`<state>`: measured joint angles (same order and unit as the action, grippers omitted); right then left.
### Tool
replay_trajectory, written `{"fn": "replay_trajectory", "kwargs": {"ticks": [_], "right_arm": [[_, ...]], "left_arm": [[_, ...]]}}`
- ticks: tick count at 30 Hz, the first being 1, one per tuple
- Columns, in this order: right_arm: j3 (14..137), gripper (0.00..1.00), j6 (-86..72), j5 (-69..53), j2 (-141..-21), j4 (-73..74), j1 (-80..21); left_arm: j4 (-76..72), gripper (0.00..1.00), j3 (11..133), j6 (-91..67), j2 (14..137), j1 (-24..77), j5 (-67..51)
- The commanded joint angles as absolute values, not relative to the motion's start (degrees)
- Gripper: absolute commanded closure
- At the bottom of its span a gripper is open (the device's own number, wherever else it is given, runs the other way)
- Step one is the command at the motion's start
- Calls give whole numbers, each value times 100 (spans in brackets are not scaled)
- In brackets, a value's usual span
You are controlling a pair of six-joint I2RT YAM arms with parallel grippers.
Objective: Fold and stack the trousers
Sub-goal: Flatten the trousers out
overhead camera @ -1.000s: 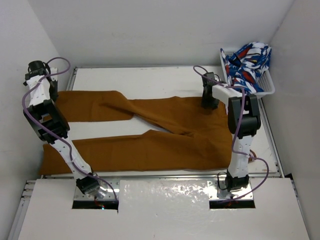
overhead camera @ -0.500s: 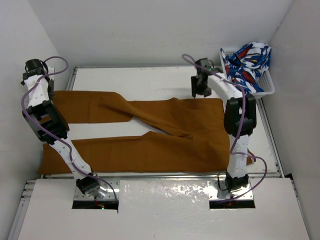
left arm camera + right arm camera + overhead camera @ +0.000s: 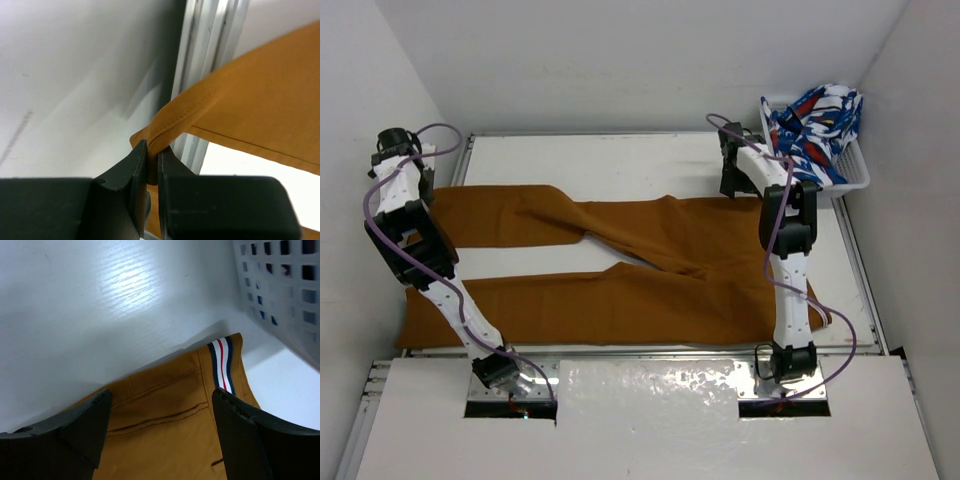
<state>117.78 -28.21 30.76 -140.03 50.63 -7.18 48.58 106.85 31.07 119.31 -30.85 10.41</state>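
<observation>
Mustard trousers [image 3: 650, 250] lie spread flat on the white worktop [image 3: 620, 160], waistband to the right, legs stretching left. The left gripper [image 3: 152, 152], at the far left edge, stays clamped on the far leg's hem, unchanged from a second ago. The right gripper [image 3: 161, 395], then down on the waistband's far corner, has lifted and now hovers just above it, jaws spread wide and empty, beside the white basket [image 3: 855, 180] of patterned clothes [image 3: 815, 125]
</observation>
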Motion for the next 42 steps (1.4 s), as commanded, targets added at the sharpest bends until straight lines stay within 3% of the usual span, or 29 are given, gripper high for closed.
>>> {"fn": "replay_trajectory", "kwargs": {"ticks": [1, 5, 6, 9, 12, 13, 16, 22, 27, 29, 32, 36, 42], "right_arm": [[11540, 21, -3120, 2920, -14185, 5308, -712], [11426, 22, -3339, 2532, -14396, 5335, -712], [11356, 26, -3401, 2470, -14379, 5300, -712], [10926, 42, -3638, 2128, -14239, 5221, -694], [10180, 66, -3954, 1741, -13828, 4844, -703], [9786, 81, -3990, 1488, -13721, 4582, -703], [9301, 100, -4034, 1380, -13386, 4343, -703], [8473, 100, -3253, 99, -12517, 2814, -835], [8648, 97, -2373, -562, -12235, 3285, -1090], [8736, 70, -2382, -450, -12226, 3611, -1055], [8640, 40, -2556, -159, -12050, 3657, -862], [9025, 29, -2821, 385, -12040, 3577, -712], [10563, 23, -3234, 1404, -12744, 4692, -677]], "left_arm": [[4588, 100, 10521, 3199, 11461, -3120, 1055], [4579, 100, 10529, 3217, 11452, -3120, 1063], [4588, 100, 10555, 3217, 11452, -3120, 1063], [4623, 100, 10661, 3234, 11452, -3120, 1125], [4588, 100, 10688, 3313, 11435, -3120, 1248], [4579, 100, 10688, 3322, 11435, -3120, 1265], [4570, 100, 10705, 3331, 11426, -3120, 1266], [4544, 100, 10837, 3392, 11496, -3120, 1345], [4553, 100, 10995, 3349, 11584, -3120, 1301], [4562, 100, 11013, 3340, 11593, -3129, 1274], [4562, 100, 11004, 3366, 11593, -3129, 1274], [4544, 100, 10986, 3401, 11593, -3129, 1283], [4500, 100, 10890, 3419, 11523, -3129, 1292]]}}
